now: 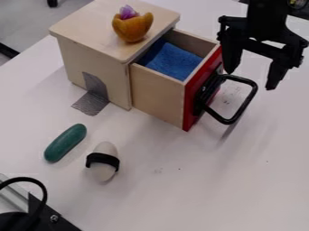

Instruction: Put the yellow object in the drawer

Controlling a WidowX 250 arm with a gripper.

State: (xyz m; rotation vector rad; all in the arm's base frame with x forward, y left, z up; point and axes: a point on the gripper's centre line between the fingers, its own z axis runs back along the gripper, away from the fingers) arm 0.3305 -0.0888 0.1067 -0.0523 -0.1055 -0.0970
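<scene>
No readable text, labels, numbers or signs.

The top edge crops the arm (267, 13), the lower-left corner a black device (53, 220). The yellow object (134, 30) partly hides a purple piece (127, 12), perhaps a toy. Cloth (172, 62) covers the floor of the drawer (157, 94).

Seemingly a robotics lab: black robot arm (266, 18) at upper right, bolted bracket (53, 220) and cable (44, 194) at lower left, wooden drawer box (109, 70) taped to a white bench (181, 185)

The yellow object (133, 30) sits atop the cabinet (87, 29), open pincer (250, 80) near drawer (158, 95).
</scene>
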